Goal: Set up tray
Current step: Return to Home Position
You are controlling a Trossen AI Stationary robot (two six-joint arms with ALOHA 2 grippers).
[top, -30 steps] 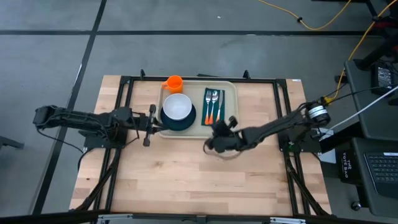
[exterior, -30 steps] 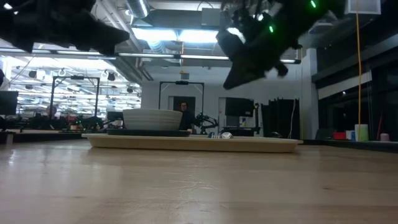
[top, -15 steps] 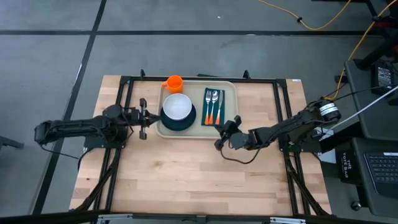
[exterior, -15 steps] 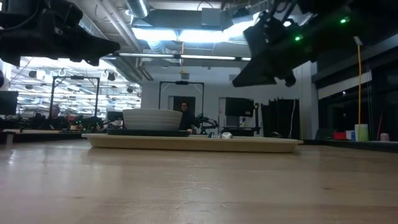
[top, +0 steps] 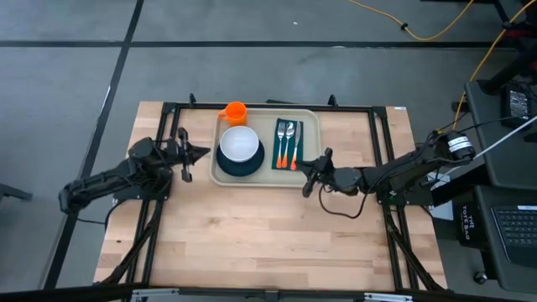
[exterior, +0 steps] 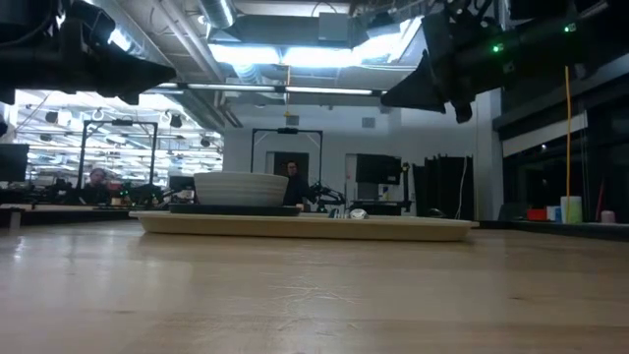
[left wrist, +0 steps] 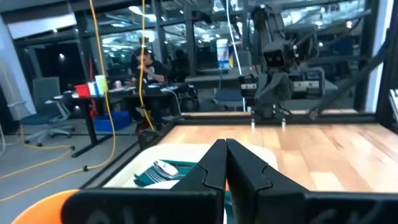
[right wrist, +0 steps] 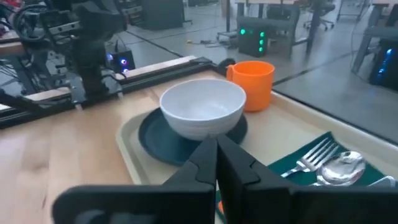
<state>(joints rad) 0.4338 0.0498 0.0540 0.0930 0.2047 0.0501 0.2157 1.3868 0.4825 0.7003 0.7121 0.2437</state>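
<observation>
The beige tray (top: 312, 120) lies flat on the far middle of the wooden table; in the low view the tray (exterior: 305, 225) shows edge-on. It carries an orange cup (top: 234, 112), a white bowl (top: 241, 143) on a dark round plate (top: 255, 165), and a dark green napkin (top: 280, 130) with cutlery (top: 289, 138). My left gripper (top: 203, 152) hovers shut just off the tray's left side, pointing at it. My right gripper (top: 307, 174) hovers shut near the tray's near right corner. Both wrist views show the fingertips meeting, left gripper (left wrist: 225, 146) and right gripper (right wrist: 216, 143).
Black frame rails (top: 382, 143) run along the table's left, right and far sides. Bare wood (top: 260, 235) fills the near half of the table. In the room beyond, a person sits at a desk (left wrist: 144, 62).
My left gripper has drawn back from the tray's left rim toward the table's left edge. My right gripper has moved from the tray's near edge toward the table's right edge and upward. The tray and its contents have stayed still.
</observation>
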